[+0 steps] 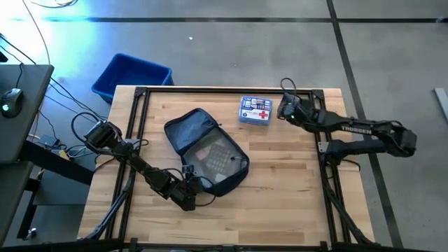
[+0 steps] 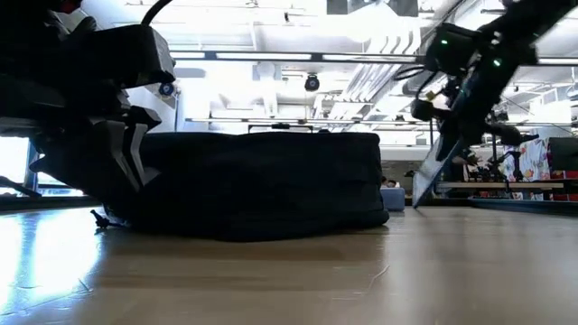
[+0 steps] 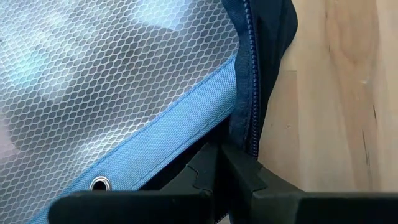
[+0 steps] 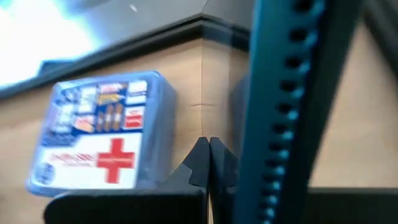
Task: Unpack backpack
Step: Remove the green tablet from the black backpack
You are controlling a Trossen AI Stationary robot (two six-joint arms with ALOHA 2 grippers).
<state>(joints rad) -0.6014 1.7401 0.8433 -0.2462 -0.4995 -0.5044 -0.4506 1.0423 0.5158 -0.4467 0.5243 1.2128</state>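
Observation:
The dark navy backpack (image 1: 208, 150) lies open on the wooden table, its flap folded back toward the far edge and a pale mesh pocket with blue trim (image 3: 112, 81) showing inside. My left gripper (image 1: 187, 183) is at the backpack's near left rim, shut on it; the low view shows it by the backpack's side (image 2: 126, 153). A blue-and-white first-aid kit (image 1: 255, 110) with a red cross lies flat on the table at the far side. My right gripper (image 1: 283, 108) is shut on a thin, flat object just right of the kit (image 4: 99, 140), pointing down at the table (image 2: 424, 194). My left gripper is shut on the backpack's zipper rim (image 3: 247, 134) at its near left side, beside the mesh pocket's blue trim. The fingers (image 3: 239, 171) come steeply down from the table's near left. The fingers themselves hide the place of contact. The backpack rests on the table.
A blue plastic bin (image 1: 133, 75) stands on the floor beyond the table's far left corner. A desk with a mouse (image 1: 10, 98) and cables is at the left. A black frame (image 1: 231, 89) runs along the table's far edge. Bare wood lies at the near right.

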